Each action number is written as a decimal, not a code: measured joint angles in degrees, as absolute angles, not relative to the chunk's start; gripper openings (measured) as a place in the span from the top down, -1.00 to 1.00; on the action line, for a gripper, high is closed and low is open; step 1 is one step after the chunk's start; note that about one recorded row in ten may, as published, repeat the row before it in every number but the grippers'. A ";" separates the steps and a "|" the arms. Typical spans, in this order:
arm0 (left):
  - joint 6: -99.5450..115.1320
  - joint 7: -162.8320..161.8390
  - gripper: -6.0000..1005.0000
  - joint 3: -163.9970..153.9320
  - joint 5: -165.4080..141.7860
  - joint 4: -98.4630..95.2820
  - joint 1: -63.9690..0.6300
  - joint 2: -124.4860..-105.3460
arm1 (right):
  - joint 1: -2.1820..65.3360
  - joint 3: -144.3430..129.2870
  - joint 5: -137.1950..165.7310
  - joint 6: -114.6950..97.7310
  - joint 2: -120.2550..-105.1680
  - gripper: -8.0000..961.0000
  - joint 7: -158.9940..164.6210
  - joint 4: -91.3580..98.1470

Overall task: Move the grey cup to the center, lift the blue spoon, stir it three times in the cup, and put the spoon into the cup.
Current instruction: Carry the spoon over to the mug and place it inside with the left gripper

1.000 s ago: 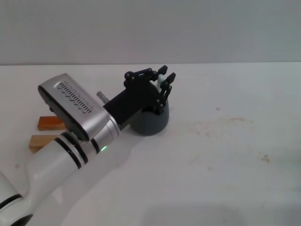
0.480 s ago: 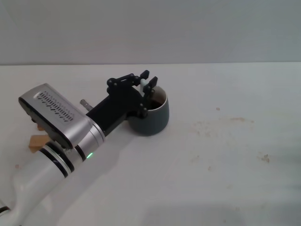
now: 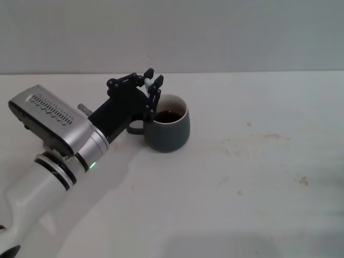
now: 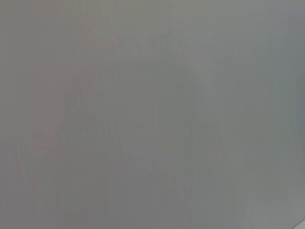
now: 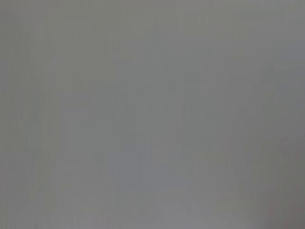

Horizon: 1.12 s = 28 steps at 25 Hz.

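Head view: the grey cup [image 3: 167, 130] stands upright on the white desk [image 3: 258, 177], handle toward the robot's left, dark contents inside. The left tool [image 3: 151, 86] sits just above the cup's left rim, clamped on what appears to be the blue spoon [image 3: 147, 83]. Both wrist views: featureless grey; nothing readable.

No text, label, brand, number or sign could be read anywhere: none on the grey cup [image 3: 169, 130], nor on the arm beside it, nor in either wrist view.
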State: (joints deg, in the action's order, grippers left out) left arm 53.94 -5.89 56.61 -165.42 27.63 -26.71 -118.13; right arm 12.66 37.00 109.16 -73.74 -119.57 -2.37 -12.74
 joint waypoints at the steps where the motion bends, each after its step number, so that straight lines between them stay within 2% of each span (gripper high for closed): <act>1: 53.88 -5.89 0.62 56.57 -165.41 27.41 -27.34 -118.19 | 12.66 37.00 109.16 -73.74 -119.57 0.99 -2.37 -12.74; 14: 53.04 -6.27 0.63 53.03 -165.26 27.08 -32.01 -118.94 | 12.45 37.00 109.16 -73.74 -119.53 0.99 -2.37 -12.58; 28: 53.00 -6.53 0.64 50.39 -165.14 27.62 -30.94 -119.05 | 12.46 37.00 109.16 -73.70 -119.58 0.99 -2.37 -12.72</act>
State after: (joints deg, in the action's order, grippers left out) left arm 53.00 -6.53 50.39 -165.14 27.62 -30.94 -119.05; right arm 12.46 37.00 109.16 -73.70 -119.58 -2.37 -12.72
